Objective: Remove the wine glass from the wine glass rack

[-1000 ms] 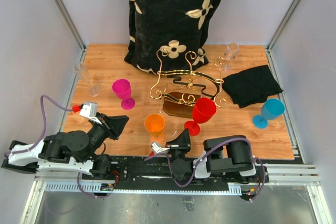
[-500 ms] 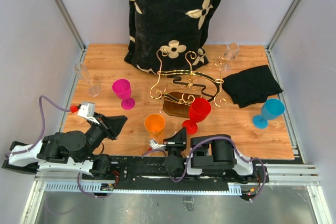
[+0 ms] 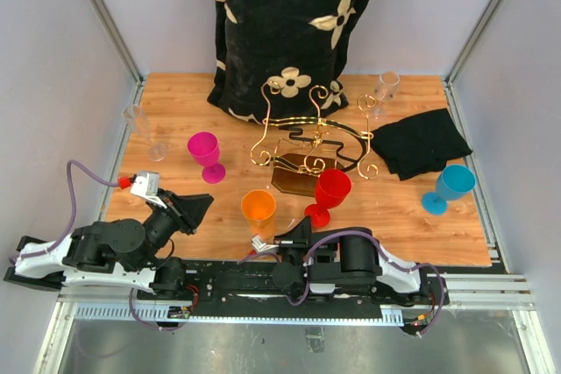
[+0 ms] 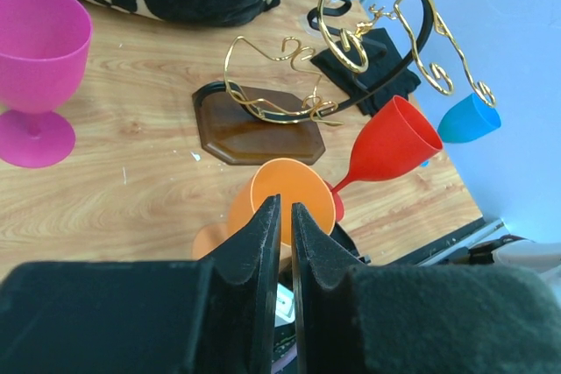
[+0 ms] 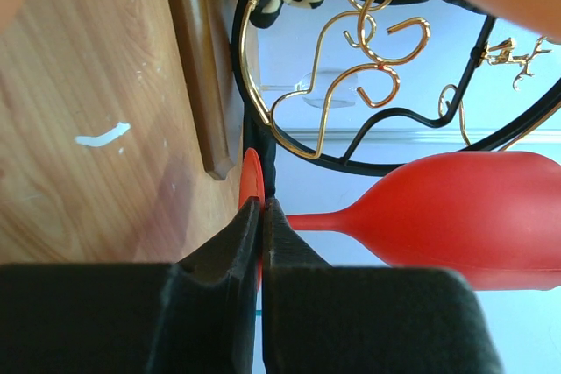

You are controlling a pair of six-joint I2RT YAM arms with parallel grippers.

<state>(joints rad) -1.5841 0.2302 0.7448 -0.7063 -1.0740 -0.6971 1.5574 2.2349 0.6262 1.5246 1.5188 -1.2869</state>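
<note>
Right wrist view shows the low, folded right gripper (image 5: 262, 204) narrowed, seemingly pinching the foot of the empty red wine glass (image 5: 465, 216) just before the wine glass rack (image 5: 197, 59), while the left gripper (image 4: 285, 208) is closed on nothing.

Left gripper (image 4: 280, 203) low centre, jaws nearly touching, orange glass (image 4: 308, 192) just beyond, wine glass rack (image 4: 259, 129) farther back, red wine glass (image 4: 394, 142) tilted at its right, pink glass (image 4: 39, 41) left, blue glass (image 4: 469, 118) far right.
</note>
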